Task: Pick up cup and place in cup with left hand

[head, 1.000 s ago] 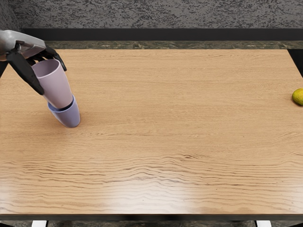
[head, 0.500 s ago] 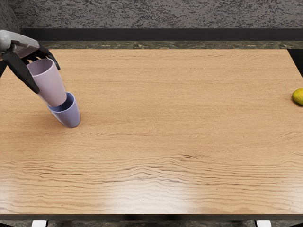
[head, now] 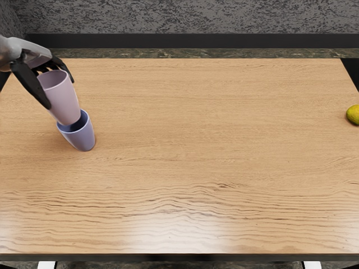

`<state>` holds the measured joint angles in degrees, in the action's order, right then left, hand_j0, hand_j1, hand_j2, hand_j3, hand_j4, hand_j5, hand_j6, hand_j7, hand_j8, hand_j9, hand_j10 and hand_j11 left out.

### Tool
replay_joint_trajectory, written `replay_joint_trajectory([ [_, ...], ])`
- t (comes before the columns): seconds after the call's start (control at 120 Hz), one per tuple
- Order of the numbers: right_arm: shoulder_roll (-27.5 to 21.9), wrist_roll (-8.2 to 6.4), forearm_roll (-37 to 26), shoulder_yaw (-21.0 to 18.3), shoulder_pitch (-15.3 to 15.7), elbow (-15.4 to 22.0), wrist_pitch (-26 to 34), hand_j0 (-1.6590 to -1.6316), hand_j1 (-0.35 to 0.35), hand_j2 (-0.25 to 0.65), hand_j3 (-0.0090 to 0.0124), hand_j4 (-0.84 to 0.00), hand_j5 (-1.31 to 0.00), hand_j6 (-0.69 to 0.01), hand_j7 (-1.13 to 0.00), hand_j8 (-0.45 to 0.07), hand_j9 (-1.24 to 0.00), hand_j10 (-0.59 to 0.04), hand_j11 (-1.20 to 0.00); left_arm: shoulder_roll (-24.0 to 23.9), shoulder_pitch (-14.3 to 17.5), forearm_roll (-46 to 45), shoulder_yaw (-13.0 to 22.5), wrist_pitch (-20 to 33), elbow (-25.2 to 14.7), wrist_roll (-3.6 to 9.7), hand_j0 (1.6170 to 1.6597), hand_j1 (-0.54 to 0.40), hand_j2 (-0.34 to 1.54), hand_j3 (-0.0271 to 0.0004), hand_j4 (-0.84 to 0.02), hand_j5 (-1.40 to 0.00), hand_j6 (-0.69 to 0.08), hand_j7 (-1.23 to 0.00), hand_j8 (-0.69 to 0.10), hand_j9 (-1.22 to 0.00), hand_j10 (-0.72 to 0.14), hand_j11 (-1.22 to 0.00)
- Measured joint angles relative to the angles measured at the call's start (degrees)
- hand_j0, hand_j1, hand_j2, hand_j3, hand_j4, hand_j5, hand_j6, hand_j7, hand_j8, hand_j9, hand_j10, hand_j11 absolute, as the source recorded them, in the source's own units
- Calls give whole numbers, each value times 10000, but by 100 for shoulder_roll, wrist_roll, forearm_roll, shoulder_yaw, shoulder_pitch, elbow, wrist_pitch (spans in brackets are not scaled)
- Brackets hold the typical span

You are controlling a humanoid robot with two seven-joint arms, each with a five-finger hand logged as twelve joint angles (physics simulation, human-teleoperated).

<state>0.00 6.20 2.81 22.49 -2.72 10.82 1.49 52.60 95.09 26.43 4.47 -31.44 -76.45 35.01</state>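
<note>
Pink cup (head: 63,102): held upright or slightly tilted between thumb and fingers of the left hand (head: 59,93), its base overlapping the mouth of the blue cup (head: 82,138); contact uncertain. Change: shifted slightly rightward in view over the last half second, apparently towards better alignment. Nesting incomplete; centring, then lowering, seems due. Blue cup: on table (head: 196,157).

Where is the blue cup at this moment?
In the head view, the blue cup stands on the table, near its left edge, just below the pink cup that the left hand holds.
</note>
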Motion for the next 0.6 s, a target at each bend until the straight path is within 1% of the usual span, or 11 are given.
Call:
replay_joint_trajectory([
  [0.225, 0, 1, 0, 1, 0, -8, 0, -16581, -3116, -64, 0, -308, -404, -307, -404, -308, -404, -308, -404, -140, -87, 115, 9, -2, 113, 0, 16529, -2267, 1019, 0, -2065, -8139, -796, -7654, -1165, -7463, -3029, -7537],
  [0.542, 0, 3, 0, 1, 0, -9, 0, -16581, -3116, -64, 0, -308, -404, -307, -404, -308, -404, -308, -404, -150, -171, 190, 9, 20, 142, 0, 16526, -2301, 1020, 0, -1975, -8233, -723, -7724, -1102, -7527, -2968, -7592],
  [0.6, 0, 3, 0, 1, 0, -9, 0, -16581, -3115, -64, 0, -310, -405, -309, -406, -309, -405, -309, -406, -276, -175, 199, 11, 26, 143, -1, 16529, -2382, 1053, 0, -1983, -8215, -745, -7681, -1079, -7494, -2946, -7580],
])
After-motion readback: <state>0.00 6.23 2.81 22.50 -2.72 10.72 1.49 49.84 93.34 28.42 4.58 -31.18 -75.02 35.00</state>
